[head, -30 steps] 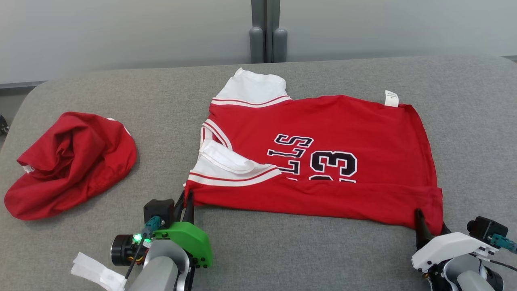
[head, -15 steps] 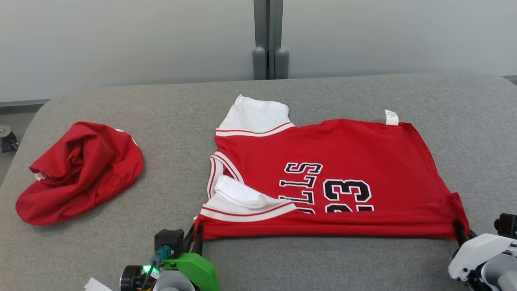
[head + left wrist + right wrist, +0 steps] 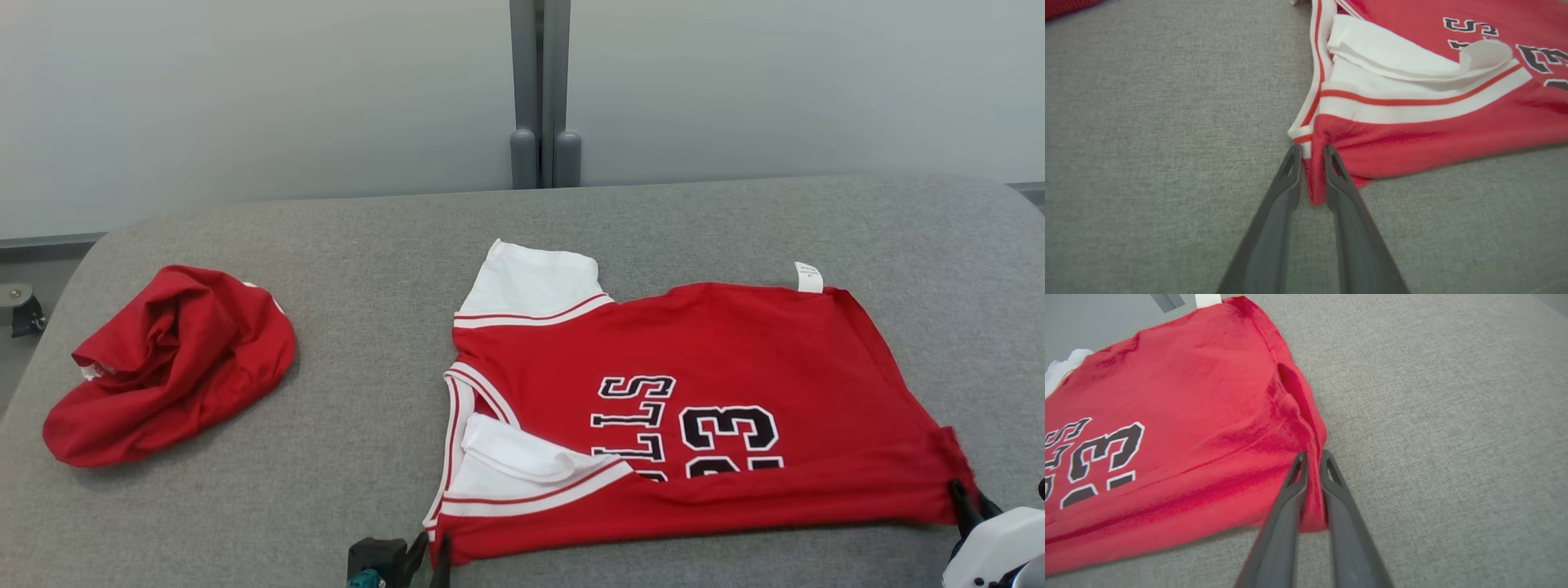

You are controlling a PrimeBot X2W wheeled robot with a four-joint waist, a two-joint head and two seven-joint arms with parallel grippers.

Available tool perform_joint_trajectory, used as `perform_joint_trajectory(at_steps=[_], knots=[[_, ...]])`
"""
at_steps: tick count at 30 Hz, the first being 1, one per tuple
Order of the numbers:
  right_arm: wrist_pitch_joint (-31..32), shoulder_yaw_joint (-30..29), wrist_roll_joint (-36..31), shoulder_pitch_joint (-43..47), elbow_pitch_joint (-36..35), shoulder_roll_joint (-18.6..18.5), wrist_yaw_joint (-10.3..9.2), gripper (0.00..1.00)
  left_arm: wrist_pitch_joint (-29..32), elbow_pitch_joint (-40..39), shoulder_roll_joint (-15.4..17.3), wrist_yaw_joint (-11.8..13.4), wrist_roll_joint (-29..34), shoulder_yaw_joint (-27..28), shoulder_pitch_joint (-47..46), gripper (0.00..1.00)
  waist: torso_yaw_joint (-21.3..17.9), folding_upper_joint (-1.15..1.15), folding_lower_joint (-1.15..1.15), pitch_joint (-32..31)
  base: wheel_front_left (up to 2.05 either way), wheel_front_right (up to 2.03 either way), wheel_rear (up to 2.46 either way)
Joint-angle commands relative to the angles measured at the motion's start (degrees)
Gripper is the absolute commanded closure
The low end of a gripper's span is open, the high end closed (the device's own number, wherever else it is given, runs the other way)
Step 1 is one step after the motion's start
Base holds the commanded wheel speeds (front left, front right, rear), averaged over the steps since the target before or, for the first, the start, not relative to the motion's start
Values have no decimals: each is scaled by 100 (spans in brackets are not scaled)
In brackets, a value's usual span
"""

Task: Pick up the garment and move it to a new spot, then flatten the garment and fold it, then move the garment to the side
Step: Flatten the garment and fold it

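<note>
- Left fingers (image 3: 1287,179): bottom centre of the left wrist view. Narrow, pinched on the near-left red corner of the garment (image 3: 718,359), just below its white-and-red trim.
- Right fingers (image 3: 1295,486): bottom centre of the right wrist view. Almost closed, clamped on the opposite near corner, bunched there.
- Garment: red jersey with black lettering, lying lower centre to lower right of the head view on the grey surface (image 3: 367,269). White sleeve (image 3: 510,449) doubled over itself at the near left.
- Crumpled red cloth (image 3: 167,363): middle left of the head view, well apart.
- Risks, as judged: thin corner pinches, liable to slip on an uneven pull. Doubled sleeve likely to be creased into any fold.
- Wrist views: cloth between the fingertips, curl of the sleeve.
- Head view: whole outline, spacing from the other cloth.
</note>
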Motion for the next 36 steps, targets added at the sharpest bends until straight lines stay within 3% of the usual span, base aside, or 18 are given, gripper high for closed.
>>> perform_joint_trajectory(at_steps=[1, 9, 14, 20, 30, 33, 36], knots=[[-101, -52, 37, 100, -79, -3, -21, 0, 34, -33, 70, 22, -54, -8, 62, 0, -12, 0, 0, -2, 0, 0, 0], [-790, -409, -213, 324, -1206, 114, -18, 0, -99, -789, 164, 213, -112, 425, -302, 0, -145, 0, 0, 61, 0, 0, 0], [-883, -675, -703, 396, -2088, 308, -17, 0, -100, -1991, 153, 138, 189, 1056, -236, 0, -321, 0, 0, 187, 0, 0, 0], [-671, -639, -1190, -13, -2702, 449, -17, 0, -16, -1914, 214, -104, 504, 1024, -927, 0, -636, 0, 0, 601, 0, 0, 0], [-29, 38, -1510, -1416, -2957, 591, -17, 0, 1871, -582, 778, -1020, 660, 636, -3549, 0, -1364, 0, 0, 1537, 0, 0, 0], [55, 320, -1429, -1859, -2887, 671, -17, 0, 2576, -81, 1079, -1223, 835, 256, -4280, 0, -1638, 0, 0, 1787, 0, 0, 0], [80, 608, -1429, -2212, -2768, 665, -17, 0, 3222, 258, 1275, -1290, 628, -39, -4786, 0, -1846, 0, 0, 1971, 0, 0, 0]])
